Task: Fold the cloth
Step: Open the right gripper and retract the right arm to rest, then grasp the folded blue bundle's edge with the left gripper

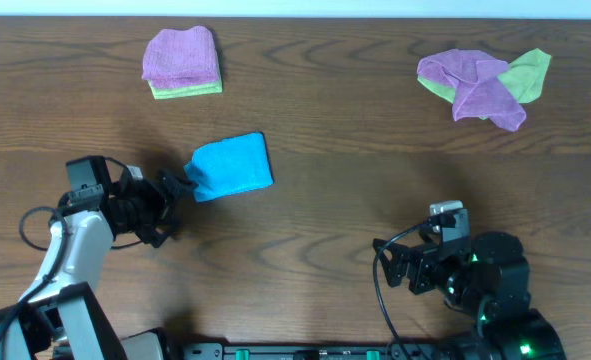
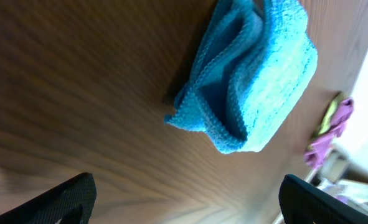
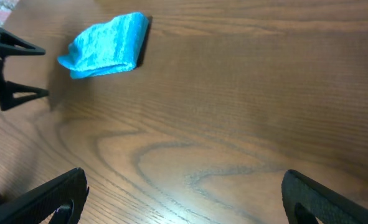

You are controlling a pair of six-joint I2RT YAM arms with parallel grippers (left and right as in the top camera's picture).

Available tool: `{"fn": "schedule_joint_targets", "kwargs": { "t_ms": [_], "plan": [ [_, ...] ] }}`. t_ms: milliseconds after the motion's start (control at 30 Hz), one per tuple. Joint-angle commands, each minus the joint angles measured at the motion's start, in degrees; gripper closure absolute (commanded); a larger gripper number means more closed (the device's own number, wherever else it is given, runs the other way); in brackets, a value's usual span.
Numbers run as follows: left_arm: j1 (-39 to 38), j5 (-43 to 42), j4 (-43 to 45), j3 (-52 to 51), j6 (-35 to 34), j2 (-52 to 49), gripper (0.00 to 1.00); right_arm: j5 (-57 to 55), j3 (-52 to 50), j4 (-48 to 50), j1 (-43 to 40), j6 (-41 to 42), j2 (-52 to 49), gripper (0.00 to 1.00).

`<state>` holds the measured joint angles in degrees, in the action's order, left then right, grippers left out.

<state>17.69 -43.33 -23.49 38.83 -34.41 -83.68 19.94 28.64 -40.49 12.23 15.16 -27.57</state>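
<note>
The sky-blue cloth [image 1: 232,166] lies folded into a small thick bundle on the wooden table, left of centre. It also shows in the left wrist view [image 2: 249,81] and the right wrist view [image 3: 105,45]. My left gripper [image 1: 178,197] is open and empty, just left of the cloth's near corner, not touching it; its fingers show at the bottom of the left wrist view [image 2: 184,199]. My right gripper [image 1: 395,262] is open and empty over bare table at the front right, far from the cloth; its jaws frame the right wrist view [image 3: 184,199].
A folded stack of purple and light green cloths [image 1: 181,62] sits at the back left. A crumpled pile of purple and green cloths [image 1: 485,84] lies at the back right. The table's front edge is near both arm bases.
</note>
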Motion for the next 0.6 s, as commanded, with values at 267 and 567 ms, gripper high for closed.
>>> {"fn": "schedule_joint_targets", "kwargs": {
  "t_ms": [267, 567],
  "plan": [
    [-6.12, 4.7, 10.8, -3.45, -13.05, 0.33, 0.05, -0.63, -0.26, -0.04, -0.37, 1.55, 0.31, 0.01],
    [-11.21, 10.54, 13.0, -3.48, -18.86, 0.33, 0.05, -0.63, -0.26, -0.07, -0.37, 1.55, 0.31, 0.01]
  ]
}}
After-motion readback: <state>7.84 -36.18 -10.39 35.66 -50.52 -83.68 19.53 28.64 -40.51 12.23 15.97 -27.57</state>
